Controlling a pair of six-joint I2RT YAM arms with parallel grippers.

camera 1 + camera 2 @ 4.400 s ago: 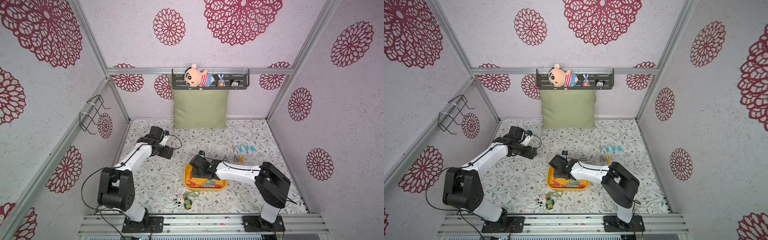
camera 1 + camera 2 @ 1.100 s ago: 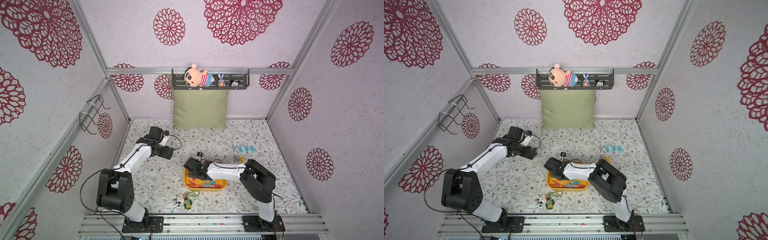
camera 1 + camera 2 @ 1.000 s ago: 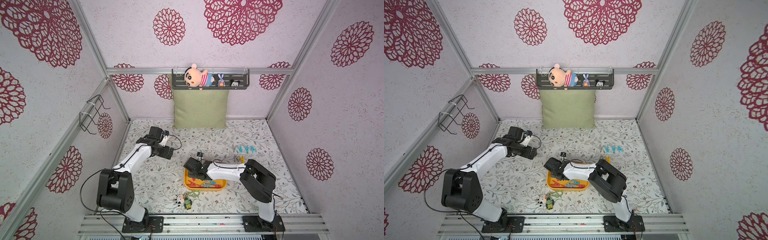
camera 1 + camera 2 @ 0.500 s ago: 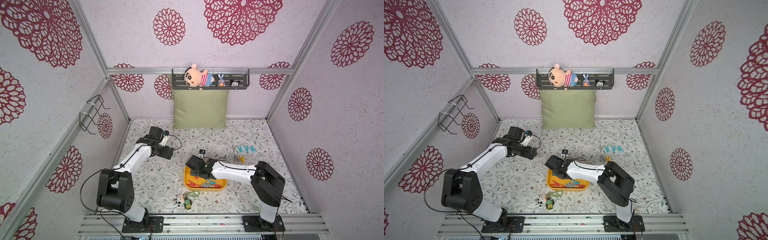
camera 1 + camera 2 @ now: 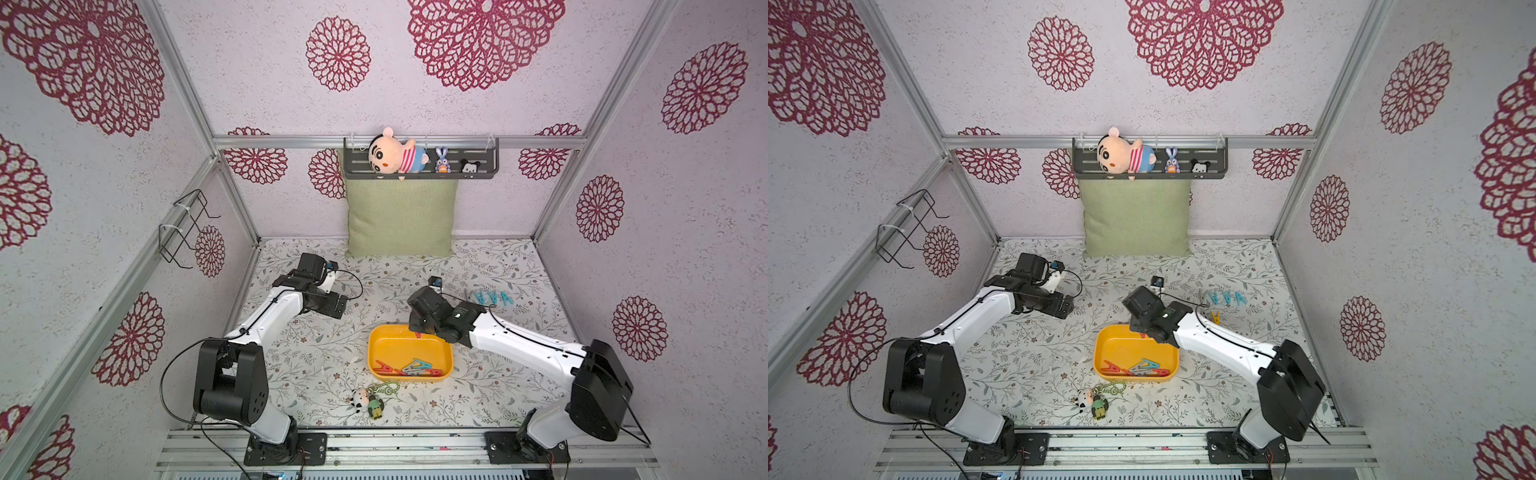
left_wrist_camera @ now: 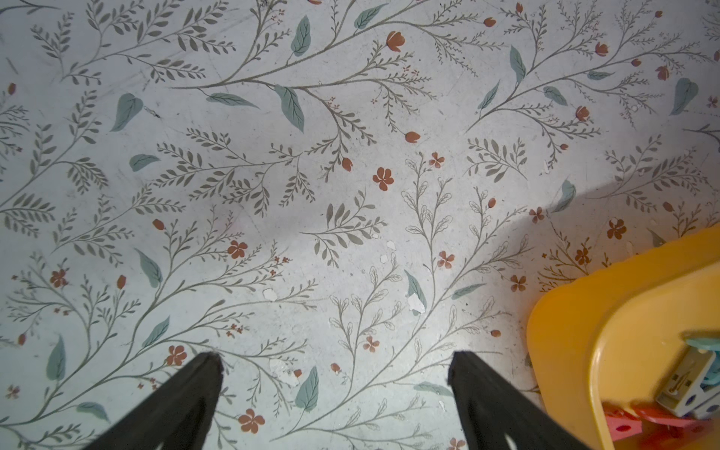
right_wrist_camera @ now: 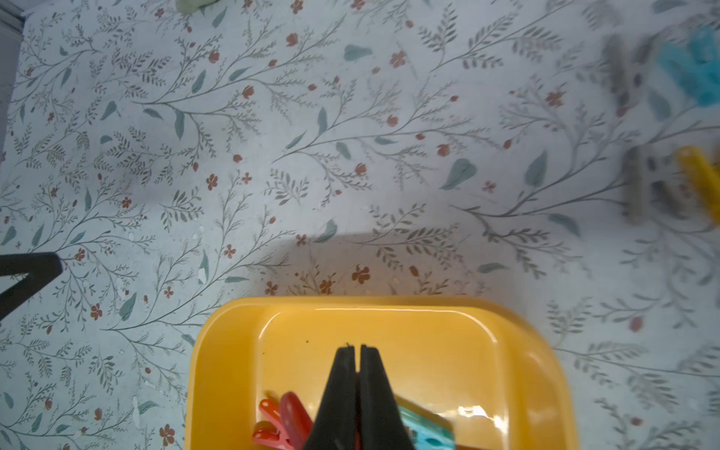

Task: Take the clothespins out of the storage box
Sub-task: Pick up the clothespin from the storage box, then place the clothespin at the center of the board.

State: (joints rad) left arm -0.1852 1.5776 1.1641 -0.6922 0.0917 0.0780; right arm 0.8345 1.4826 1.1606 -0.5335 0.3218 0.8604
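The yellow storage box point(image 5: 376, 345) point(image 5: 1113, 345) sits on the floral table, with several red, teal and grey clothespins point(image 5: 411, 368) point(image 5: 1140, 368) at its near end. My right gripper point(image 5: 420, 328) point(image 7: 354, 346) hangs over the box's far rim point(image 7: 233, 311), shut on a red clothespin point(image 5: 417, 334) point(image 7: 290, 413). Three teal clothespins point(image 5: 492, 297) lie on the table beyond it, next to a yellow one point(image 5: 1215, 318) and two blurred grey ones point(image 7: 635, 187). My left gripper point(image 5: 336, 305) point(image 6: 335, 362) is open over bare table, left of the box point(image 6: 565, 331).
A plush keychain point(image 5: 368, 401) with a green chain lies just in front of the box. A green cushion point(image 5: 401, 220) leans on the back wall under a dark shelf point(image 5: 482, 166) with toys. A wire rack point(image 5: 183, 232) hangs on the left wall.
My right gripper has risen out of the box's left part and moved back toward the far rim, now shut, carrying the red clothespin. The left arm has not moved.
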